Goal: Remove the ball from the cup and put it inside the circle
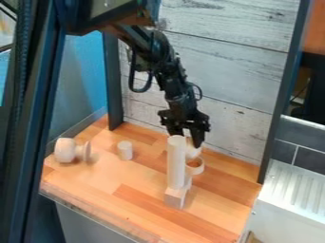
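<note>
The black gripper (188,135) hangs down right of centre, just behind the top of an upright pale wooden cylinder (176,163). A pale rounded thing, which looks like the ball (193,151), is directly below the gripper and partly behind the cylinder. Whether the gripper holds it, I cannot tell. Just under the ball is a pale wooden ring, the circle (199,166), beside the cylinder. At the left of the wooden surface, a pale cup-like piece (65,150) with a narrower stem and foot lies on its side.
A short pale cylinder (125,150) stands between the cup-like piece and the tall cylinder. A wooden block (176,196) is at the tall cylinder's base. Behind the wooden tabletop (114,178) rises a whitish plank wall (232,78). Dark frame posts stand left and right.
</note>
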Controlling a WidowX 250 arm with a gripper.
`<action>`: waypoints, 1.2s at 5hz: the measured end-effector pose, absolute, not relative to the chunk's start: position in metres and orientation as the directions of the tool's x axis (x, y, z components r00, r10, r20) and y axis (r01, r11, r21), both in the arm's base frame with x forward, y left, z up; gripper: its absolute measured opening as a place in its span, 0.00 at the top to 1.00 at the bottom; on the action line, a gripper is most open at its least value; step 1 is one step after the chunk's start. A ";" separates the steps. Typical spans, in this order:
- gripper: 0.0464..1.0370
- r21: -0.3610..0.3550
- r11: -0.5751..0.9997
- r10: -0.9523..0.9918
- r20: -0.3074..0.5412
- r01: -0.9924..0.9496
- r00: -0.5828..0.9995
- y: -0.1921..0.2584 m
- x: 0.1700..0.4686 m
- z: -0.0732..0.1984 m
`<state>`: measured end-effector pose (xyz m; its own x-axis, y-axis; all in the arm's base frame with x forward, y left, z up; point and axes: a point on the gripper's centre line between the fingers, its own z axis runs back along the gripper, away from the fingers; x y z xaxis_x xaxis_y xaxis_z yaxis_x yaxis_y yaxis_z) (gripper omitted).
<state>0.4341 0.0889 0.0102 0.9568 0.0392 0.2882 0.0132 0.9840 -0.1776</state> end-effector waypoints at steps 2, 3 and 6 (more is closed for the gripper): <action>0.34 -0.188 0.982 0.049 0.317 0.012 0.947 0.086 0.439 0.012; 0.07 -0.208 0.978 0.065 0.294 -0.002 0.954 0.082 0.437 0.005; 0.04 -0.254 0.967 0.092 0.395 0.013 0.914 0.083 0.442 0.045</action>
